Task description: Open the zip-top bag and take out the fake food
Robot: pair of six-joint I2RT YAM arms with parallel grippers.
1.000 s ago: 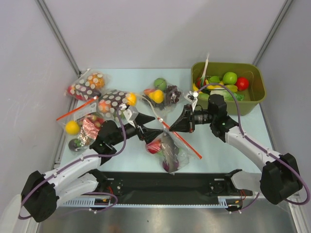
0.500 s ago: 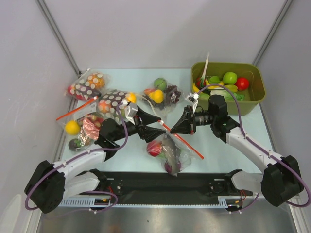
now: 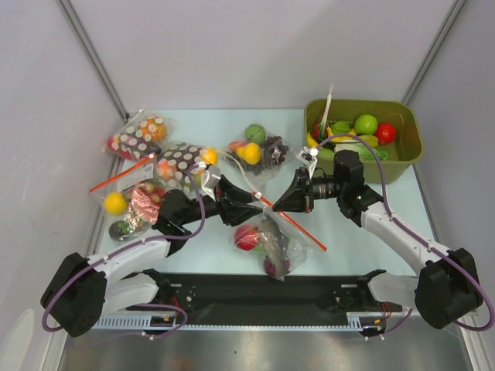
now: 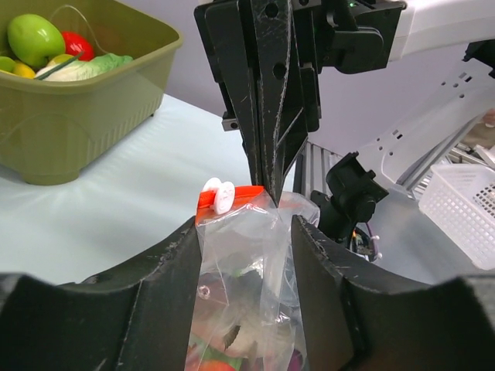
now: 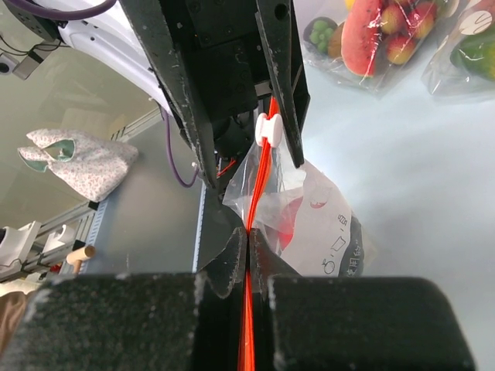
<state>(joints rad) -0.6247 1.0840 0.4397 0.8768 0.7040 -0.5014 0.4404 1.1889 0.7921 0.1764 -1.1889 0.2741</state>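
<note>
Top external: clamped on zip-top bag [image 3: 271,241] strip [image 3: 300,229] with right gripper [image 3: 273,203], straddling it half-open with left gripper [image 3: 254,207]. Crowded by dotted bags [image 3: 181,161] upper left.

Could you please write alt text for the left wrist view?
The left gripper straddles the mouth of a zip-top bag while the right gripper pinches its red zip strip from above. An olive bin of toy food sits behind.
</note>
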